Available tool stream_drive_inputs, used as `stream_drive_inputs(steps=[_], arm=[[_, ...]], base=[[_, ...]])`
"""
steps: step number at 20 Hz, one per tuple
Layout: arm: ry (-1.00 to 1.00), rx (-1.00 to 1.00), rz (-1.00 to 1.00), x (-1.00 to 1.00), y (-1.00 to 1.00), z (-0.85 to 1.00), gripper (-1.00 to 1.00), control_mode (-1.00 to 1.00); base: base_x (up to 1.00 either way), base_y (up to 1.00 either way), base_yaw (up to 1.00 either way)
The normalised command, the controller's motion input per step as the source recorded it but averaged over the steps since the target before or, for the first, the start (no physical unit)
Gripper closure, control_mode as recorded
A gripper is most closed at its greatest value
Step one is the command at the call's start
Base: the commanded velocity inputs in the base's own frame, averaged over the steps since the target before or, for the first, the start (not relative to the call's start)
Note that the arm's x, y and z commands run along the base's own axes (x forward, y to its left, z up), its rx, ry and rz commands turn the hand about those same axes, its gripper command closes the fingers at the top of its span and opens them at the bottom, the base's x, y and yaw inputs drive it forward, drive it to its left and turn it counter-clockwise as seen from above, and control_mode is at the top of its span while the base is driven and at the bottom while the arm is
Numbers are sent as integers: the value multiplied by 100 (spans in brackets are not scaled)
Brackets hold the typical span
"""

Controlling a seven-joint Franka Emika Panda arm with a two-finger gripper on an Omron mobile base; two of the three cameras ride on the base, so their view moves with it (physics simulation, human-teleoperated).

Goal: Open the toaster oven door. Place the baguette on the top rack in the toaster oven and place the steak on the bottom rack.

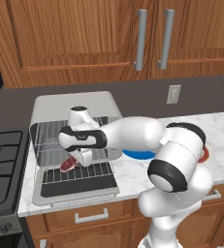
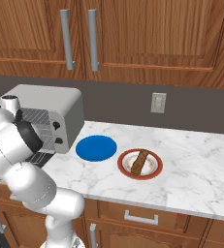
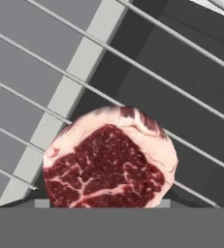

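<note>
The light grey toaster oven stands at the counter's left end, and its door lies folded down flat with the dark glass facing up. Inside I see the top rack and the bottom rack. My gripper reaches into the oven mouth, low over the wire bars, shut on the red marbled steak. In the hand view the steak hides the fingertips, with wire bars running just beneath it. The brown baguette lies on a red-rimmed plate to the right.
An empty blue plate sits between the oven and the baguette's plate. A black stove adjoins the counter on the left. Wooden wall cabinets hang above. The marble counter stretches to the right.
</note>
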Motion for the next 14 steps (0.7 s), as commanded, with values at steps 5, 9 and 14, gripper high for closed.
stream_drive_inputs(steps=[5,9,14], arm=[[-1,0,-3,23,12,-27,100,-100],[0,0,-1,18,12,-19,100,-100],[0,0,-1,8,6,-23,100,-100]], base=[[0,0,0],[0,0,0],[0,0,0]])
